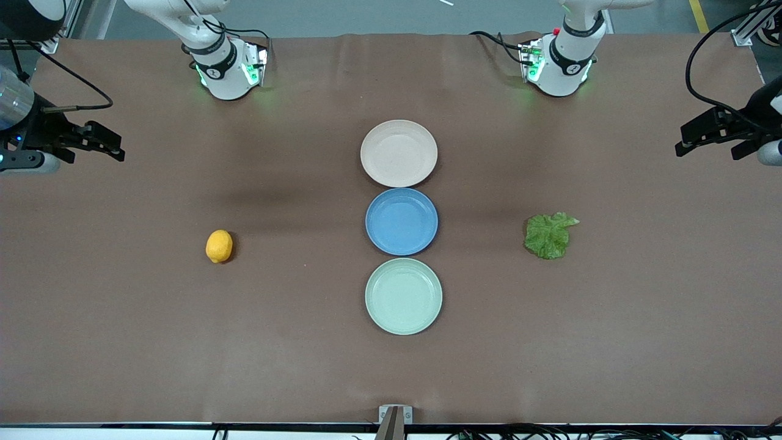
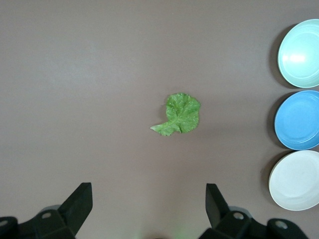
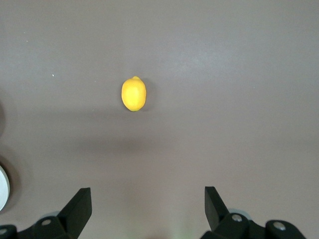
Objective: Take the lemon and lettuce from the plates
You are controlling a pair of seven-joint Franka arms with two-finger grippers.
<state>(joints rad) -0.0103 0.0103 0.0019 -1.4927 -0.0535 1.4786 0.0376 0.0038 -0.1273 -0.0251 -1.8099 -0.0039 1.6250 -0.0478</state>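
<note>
Both arms are waiting, held up at the table's ends. L gripper is hanging over the table's edge at the left arm's end, jaws spread wide, nothing btwn them. R gripper is hanging over the edge at the right arm's end, also wide open & empty.

Lemon is lying on the bare table, not on a plate, toward the R gripper's end but well apart from it; in the R wrist view the lemon is sitting out ahead of the open fingers.

Lettuce is lying flat on the table toward the L gripper's end, well apart from it; in the L wrist view it is showing ahead of the fingers.

Plates are sitting in a row mid-table, all bare: beige plate nearest the bases, blue plate next, green plate nearest the camera, neighbours nearly touching. Lemon & lettuce are each lying well apart from the row, one to each side.
</note>
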